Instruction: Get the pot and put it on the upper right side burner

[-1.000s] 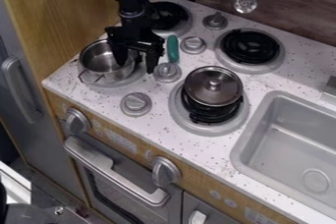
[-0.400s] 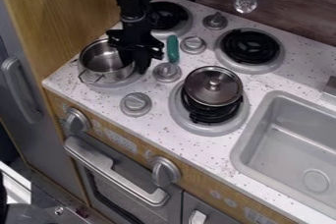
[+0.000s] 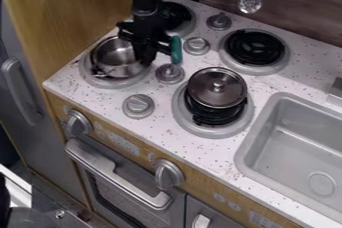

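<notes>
The black gripper (image 3: 144, 58) is at the upper left of the stove, shut on the right wall of a small open metal pot (image 3: 115, 62). The pot is over the lower left burner (image 3: 90, 76), off-centre toward the back; whether it clears the burner I cannot tell. At the upper right, the burner (image 3: 254, 48) has a black coil in a grey ring and bears nothing.
A lidded pot (image 3: 216, 88) stands on the lower right burner. Grey knobs (image 3: 169, 73) and a green-handled item (image 3: 176, 49) lie between the burners. The sink (image 3: 300, 147) is at the right, the wooden wall (image 3: 60, 17) at the left.
The gripper has closed on the pot's wall. Both have then moved a little to the right and toward the back, showing more of the burner's front left.
</notes>
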You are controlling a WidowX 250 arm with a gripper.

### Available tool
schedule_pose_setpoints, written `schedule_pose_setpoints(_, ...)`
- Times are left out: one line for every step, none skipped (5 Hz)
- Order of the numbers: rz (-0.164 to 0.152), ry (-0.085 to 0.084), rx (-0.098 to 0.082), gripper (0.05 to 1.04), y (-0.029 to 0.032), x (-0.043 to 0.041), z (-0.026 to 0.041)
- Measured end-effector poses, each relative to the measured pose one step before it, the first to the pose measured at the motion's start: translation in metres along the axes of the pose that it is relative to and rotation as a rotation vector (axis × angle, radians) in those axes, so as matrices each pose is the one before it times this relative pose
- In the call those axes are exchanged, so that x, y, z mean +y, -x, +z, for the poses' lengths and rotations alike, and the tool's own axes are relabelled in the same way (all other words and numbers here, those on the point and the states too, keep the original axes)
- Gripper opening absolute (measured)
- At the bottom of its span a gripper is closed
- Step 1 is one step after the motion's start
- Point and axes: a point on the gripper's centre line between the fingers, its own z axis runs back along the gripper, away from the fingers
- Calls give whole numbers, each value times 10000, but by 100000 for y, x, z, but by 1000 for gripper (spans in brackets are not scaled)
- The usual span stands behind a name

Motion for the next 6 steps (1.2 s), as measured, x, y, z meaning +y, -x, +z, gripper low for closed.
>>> schedule_pose_setpoints(-1236,-322,-280,63,-1379,-2475,1113)
schedule_pose_setpoints(-2285,19,-1065,61,-3409,-5045,1780)
schedule_pose_setpoints(-1289,77,-1068,60,-3919,-2758,1736)
schedule_pose_setpoints(-928,142,-415,60,-2349,-2159,-1506)
schedule_pose_setpoints(-432,111,-243,60,-1073,-555,-789)
schedule_pose_setpoints(-84,165,124,60,109,-364,-1557)
